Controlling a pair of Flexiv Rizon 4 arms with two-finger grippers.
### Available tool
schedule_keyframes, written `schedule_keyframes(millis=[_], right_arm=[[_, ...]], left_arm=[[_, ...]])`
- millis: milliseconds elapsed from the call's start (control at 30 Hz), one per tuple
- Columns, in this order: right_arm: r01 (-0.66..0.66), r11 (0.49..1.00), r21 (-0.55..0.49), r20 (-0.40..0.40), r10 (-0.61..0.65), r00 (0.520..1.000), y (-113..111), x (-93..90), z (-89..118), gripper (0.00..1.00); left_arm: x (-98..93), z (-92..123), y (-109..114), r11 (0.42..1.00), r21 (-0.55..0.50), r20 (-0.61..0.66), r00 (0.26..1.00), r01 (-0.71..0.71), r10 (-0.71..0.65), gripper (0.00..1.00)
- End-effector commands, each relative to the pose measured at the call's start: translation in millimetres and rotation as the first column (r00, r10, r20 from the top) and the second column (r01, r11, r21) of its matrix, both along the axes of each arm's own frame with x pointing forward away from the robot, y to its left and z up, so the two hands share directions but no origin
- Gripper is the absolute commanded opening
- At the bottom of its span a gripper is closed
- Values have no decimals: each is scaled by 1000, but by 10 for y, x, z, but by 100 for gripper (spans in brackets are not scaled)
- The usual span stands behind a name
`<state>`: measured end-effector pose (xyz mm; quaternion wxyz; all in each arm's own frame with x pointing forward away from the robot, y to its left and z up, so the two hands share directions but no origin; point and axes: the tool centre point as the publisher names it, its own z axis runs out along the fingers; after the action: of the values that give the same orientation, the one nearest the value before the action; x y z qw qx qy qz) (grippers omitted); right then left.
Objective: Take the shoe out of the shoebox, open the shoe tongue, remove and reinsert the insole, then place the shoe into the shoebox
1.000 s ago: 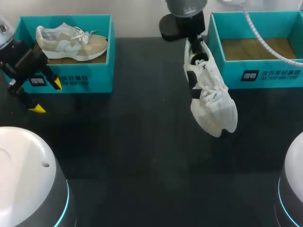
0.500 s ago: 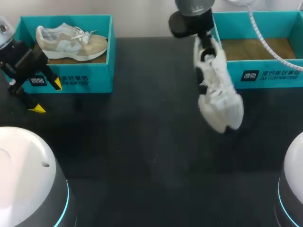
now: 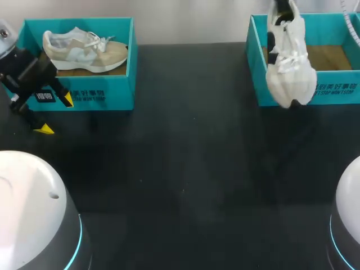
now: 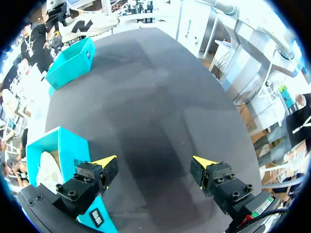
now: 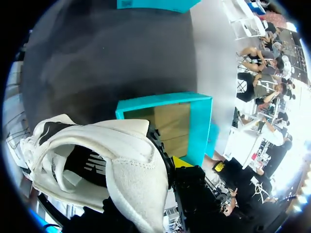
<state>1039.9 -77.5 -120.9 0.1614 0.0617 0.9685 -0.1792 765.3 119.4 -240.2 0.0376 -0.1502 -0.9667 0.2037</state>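
White shoe (image 3: 288, 62) toe-down over teal cardboard shoebox (image 3: 337, 89), right gripper (image 5: 166, 167) clasping its heel, left gripper (image 4: 154, 161) released

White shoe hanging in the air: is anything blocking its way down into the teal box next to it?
Nothing visible does. The right shoebox is empty, its brown floor bare. The white shoe hangs toe-down, and in the head view its toe overlaps the box's front wall, so it may have to clear that wall on the way in.
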Motion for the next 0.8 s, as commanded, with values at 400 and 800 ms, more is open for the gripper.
schedule_keyframes(millis=[400,800], right_arm=[[0,999,50,-13,1,1000,-156,114,17,0],[108,992,68,51,-111,993,-846,956,392,0]], left_arm=[[-8,2,7,1000,1,1,1000,0,0,100],[-8,2,7,1000,1,1,1000,0,0,100]])
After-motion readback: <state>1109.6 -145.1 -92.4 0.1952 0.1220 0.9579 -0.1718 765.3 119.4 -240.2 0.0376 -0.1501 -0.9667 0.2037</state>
